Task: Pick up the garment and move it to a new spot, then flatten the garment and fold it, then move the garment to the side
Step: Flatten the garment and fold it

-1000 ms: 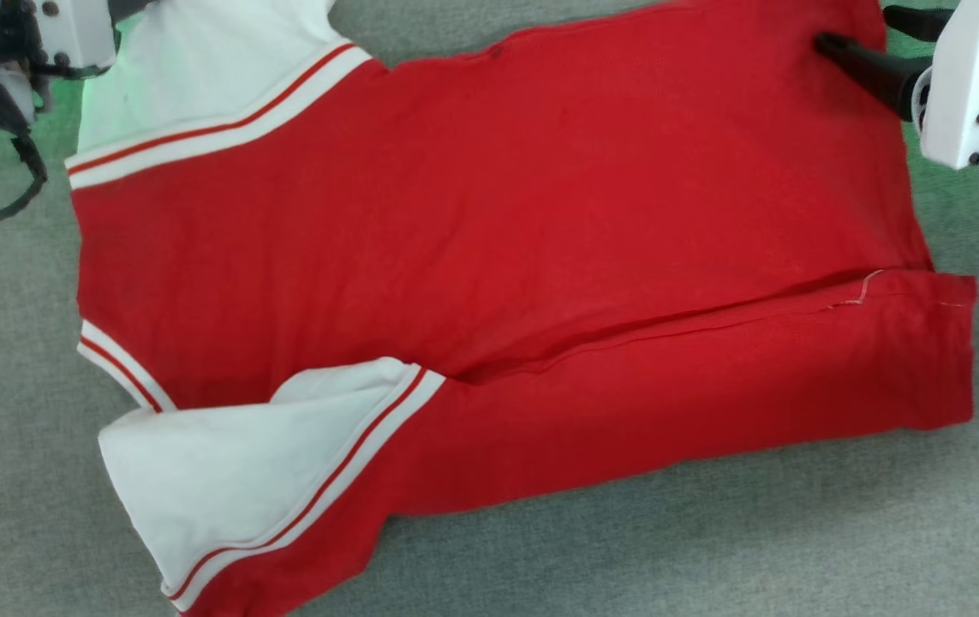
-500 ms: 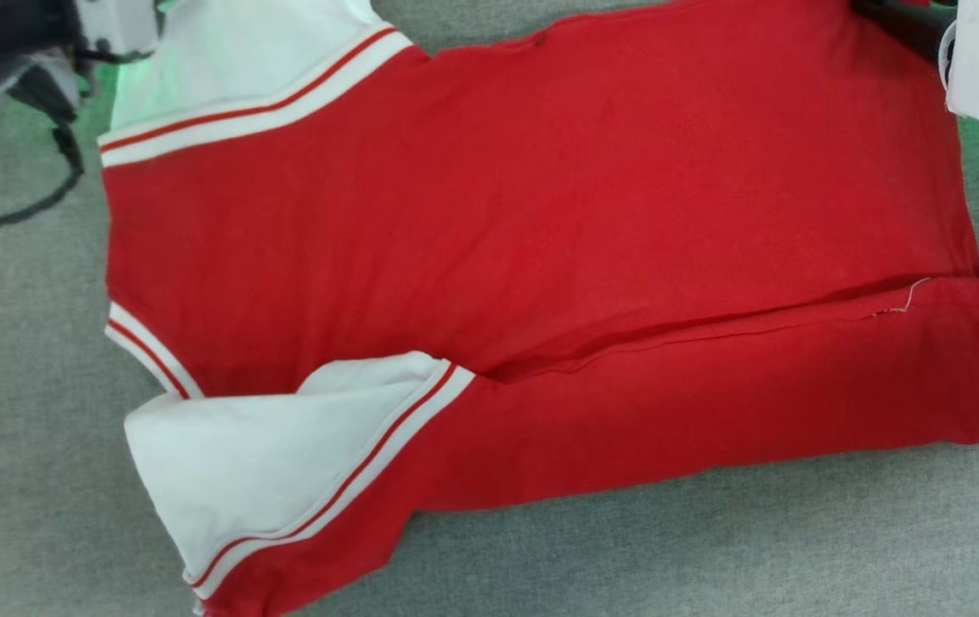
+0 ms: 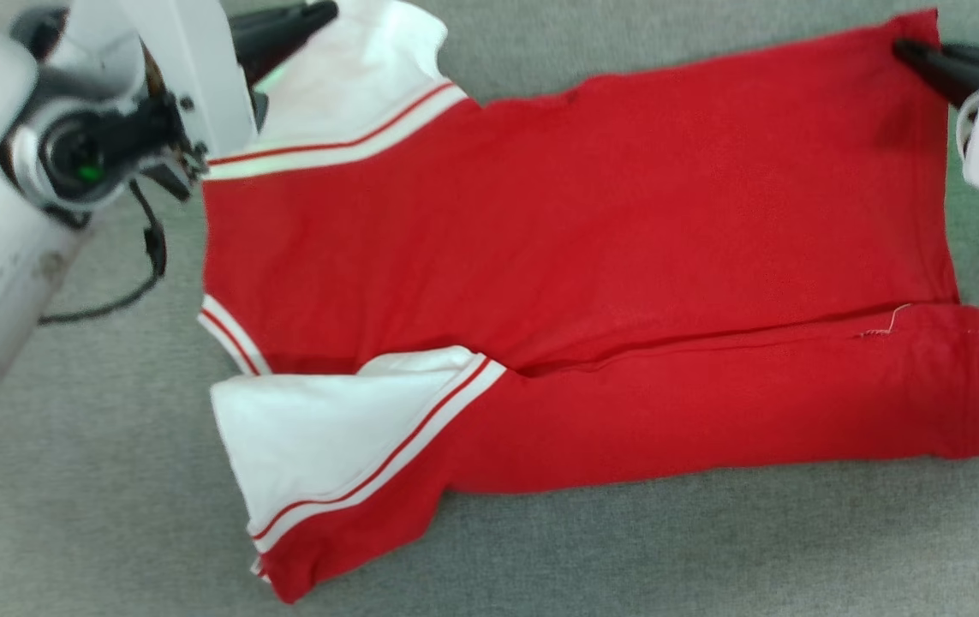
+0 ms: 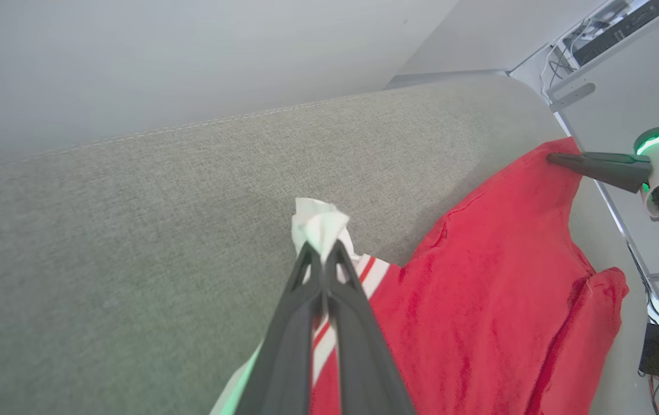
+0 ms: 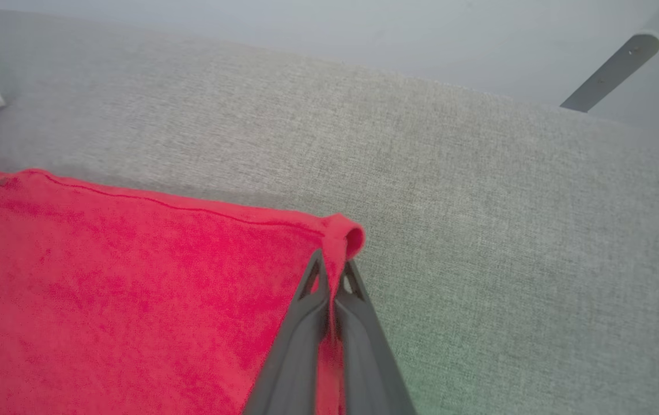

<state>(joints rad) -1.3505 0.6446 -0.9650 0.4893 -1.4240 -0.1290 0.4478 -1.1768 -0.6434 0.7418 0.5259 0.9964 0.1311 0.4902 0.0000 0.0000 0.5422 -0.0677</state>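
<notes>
The red shirt lies spread on the grey worktop. Its near long side is already turned in as a folded strip, and the near sleeve lies over the shirt's front. The left tool is closed narrow on the tip of the far sleeve, with a tuft of white cloth poking out past its fingers. The right tool is pinched tight on the far hem corner, where the red edge curls over the fingertips. The step in hand looks like the second lengthwise fold, bringing the shirt's far side over to meet the folded strip. To do it well, both tools should rise together just enough to lift that edge, keep the cloth between them taut so the edge runs straight, and travel at one pace toward the strip. The sleeve grip holds little cloth and could slip, so a gentle pull is wise. Laying the edge down parallel to the strip should leave an even band.
</notes>
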